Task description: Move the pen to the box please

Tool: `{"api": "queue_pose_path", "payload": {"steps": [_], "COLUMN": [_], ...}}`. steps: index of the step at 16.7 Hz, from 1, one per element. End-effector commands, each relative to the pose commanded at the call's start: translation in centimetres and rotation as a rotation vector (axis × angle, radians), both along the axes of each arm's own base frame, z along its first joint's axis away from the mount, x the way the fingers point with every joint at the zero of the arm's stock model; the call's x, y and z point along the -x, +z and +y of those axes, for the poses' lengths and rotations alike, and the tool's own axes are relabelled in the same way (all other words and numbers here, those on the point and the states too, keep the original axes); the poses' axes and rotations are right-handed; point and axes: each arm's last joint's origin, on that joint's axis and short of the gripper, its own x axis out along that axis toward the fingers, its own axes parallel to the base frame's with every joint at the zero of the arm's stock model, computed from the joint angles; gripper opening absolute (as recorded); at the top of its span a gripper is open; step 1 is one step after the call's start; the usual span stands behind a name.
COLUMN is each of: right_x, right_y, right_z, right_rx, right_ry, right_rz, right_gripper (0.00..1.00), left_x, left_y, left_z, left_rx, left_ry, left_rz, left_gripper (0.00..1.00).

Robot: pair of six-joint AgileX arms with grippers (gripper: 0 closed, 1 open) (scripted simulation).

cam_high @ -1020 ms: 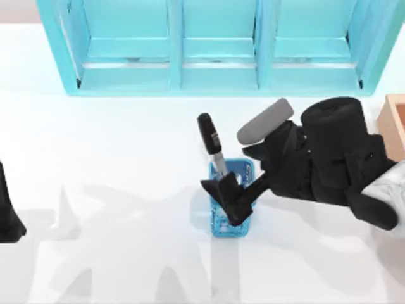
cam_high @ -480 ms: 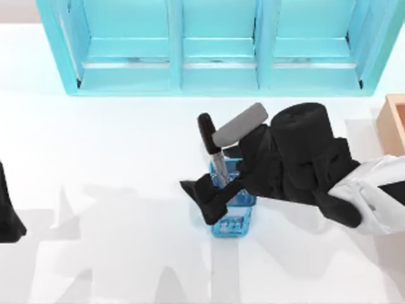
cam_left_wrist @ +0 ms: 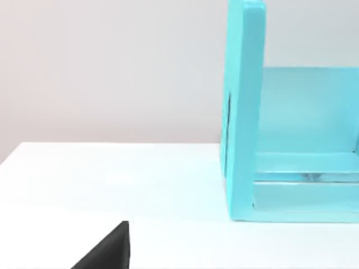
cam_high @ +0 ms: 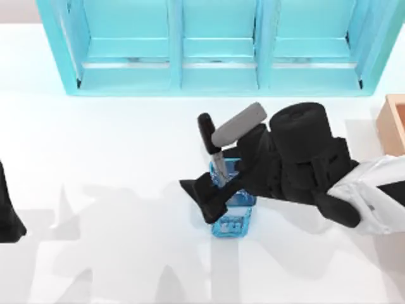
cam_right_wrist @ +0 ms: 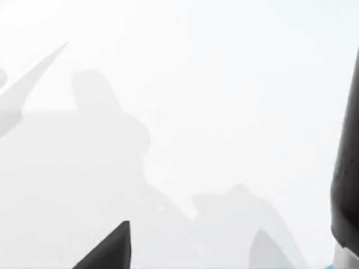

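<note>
My right gripper [cam_high: 212, 197] over blue cup [cam_high: 231, 204], finger spread: cannot tell | pen [cam_high: 211, 143] upright in cup, centre | box [cam_high: 392, 124] at 3 o'clock edge | left arm [cam_high: 9, 212] parked at 9 o'clock | open table [cam_high: 114, 158] leftward

A real room, not a rendered simulation: a plain white table [cam_high: 114, 158] with flat soft shadows, a bare pale wall [cam_left_wrist: 112, 73] behind it, and a smooth light-blue shelf unit [cam_high: 215, 44] along the far edge. Nothing here marks a home, shop or workshop.
</note>
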Motion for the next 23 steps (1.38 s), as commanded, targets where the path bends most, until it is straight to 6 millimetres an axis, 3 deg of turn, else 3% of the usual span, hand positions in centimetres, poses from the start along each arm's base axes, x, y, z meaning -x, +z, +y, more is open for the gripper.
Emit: {"api": "queue_pose_path", "payload": {"steps": [5, 6, 16, 19, 23], "right_x": [0.0, 0.0, -0.2, -1.2, -2.4], "right_y": [0.0, 0.0, 0.6, 2.3, 6.6], "right_z": [0.0, 0.0, -0.1, -1.7, -5.8], "right_rx": [0.0, 0.0, -0.008, 0.002, 0.017], "right_ry": [0.0, 0.0, 0.004, 0.009, 0.013], "right_rz": [0.0, 0.0, -0.005, -0.003, 0.011], "right_gripper": [0.02, 0.0, 0.0, 0.0, 0.0], "left_x": [0.0, 0.0, 0.0, 0.0, 0.0], "left_y": [0.0, 0.0, 0.0, 0.0, 0.0], "left_z": [0.0, 0.0, 0.0, 0.0, 0.0], "left_rx": [0.0, 0.0, 0.0, 0.0, 0.0], "left_ry": [0.0, 0.0, 0.0, 0.0, 0.0], "left_rz": [0.0, 0.0, 0.0, 0.0, 0.0], "left_gripper": [1.0, 1.0, 1.0, 1.0, 1.0]}}
